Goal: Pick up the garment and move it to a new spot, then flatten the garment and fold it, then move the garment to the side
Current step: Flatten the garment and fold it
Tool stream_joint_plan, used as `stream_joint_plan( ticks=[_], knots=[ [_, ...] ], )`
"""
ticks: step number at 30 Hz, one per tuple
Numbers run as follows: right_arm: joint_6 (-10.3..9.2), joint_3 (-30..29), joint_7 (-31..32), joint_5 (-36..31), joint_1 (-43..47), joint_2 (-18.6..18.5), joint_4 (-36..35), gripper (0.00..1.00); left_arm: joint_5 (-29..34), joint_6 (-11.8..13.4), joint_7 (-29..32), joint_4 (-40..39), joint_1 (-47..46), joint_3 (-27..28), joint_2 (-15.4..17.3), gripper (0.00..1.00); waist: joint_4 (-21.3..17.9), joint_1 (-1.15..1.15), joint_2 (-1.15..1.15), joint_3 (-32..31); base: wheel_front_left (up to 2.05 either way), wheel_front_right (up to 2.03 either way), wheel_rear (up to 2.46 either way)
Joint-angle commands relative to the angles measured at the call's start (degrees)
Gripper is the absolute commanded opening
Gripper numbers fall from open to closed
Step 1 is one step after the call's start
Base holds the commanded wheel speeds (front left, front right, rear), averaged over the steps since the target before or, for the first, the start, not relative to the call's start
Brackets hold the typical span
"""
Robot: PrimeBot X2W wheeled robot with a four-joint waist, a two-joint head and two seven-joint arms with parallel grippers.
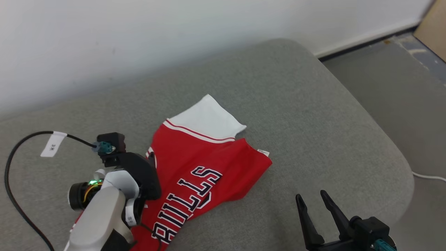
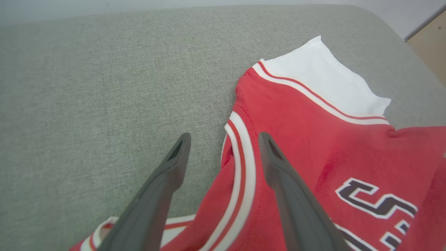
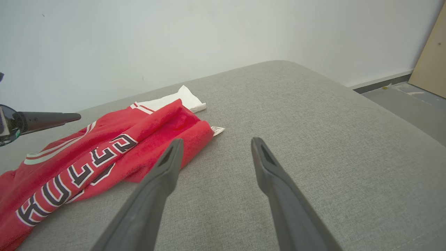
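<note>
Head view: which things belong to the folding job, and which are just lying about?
Job: red jersey, grey cushion under it, left gripper, right gripper, both open.
Lying about: white cable on the floor, wooden board at far right.

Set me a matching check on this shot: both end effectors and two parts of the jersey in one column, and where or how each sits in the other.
1. left end effector
2. right end effector
3. white panel
4. label

A. open over bare cushion
B. open above the striped trim of the jersey
C. jersey end farthest from the robot
D. sticking out at the jersey's right edge

Pairs: 1-B, 2-A, 3-C, 4-D
</note>
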Motion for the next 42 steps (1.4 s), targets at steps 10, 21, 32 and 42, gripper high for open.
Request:
stream_joint_plan(
  ticks=[10,21,32,42],
  knots=[
    [-0.13,0.56,-1.93,1.08,-2.02,0.11,1.27,1.00,-0.86,-2.35,-1.91,10.40,-6.64,-0.60,-1.73,1.00,-3.31,-0.01,0.00,6.92,0.00,0.00,0.00],
    [-0.13,0.82,-1.67,0.50,-2.25,0.11,2.35,1.00,-0.58,-7.63,-15.49,8.23,-14.51,-2.53,-4.02,0.00,0.70,-0.01,0.00,3.72,0.00,0.00,0.00],
    [-0.13,-0.13,-0.56,-0.35,-0.54,0.10,1.94,1.00,-8.33,-8.16,-25.50,-10.44,-22.96,-11.72,-4.64,0.00,5.75,-0.01,0.00,-0.84,0.00,0.00,0.00],
    [-0.13,-0.79,-0.40,0.33,1.18,0.08,1.85,1.00,-18.09,1.04,-29.29,-22.47,-15.96,-16.15,-4.26,0.00,12.67,-0.01,0.00,-4.17,0.00,0.00,0.00]
  ],
)
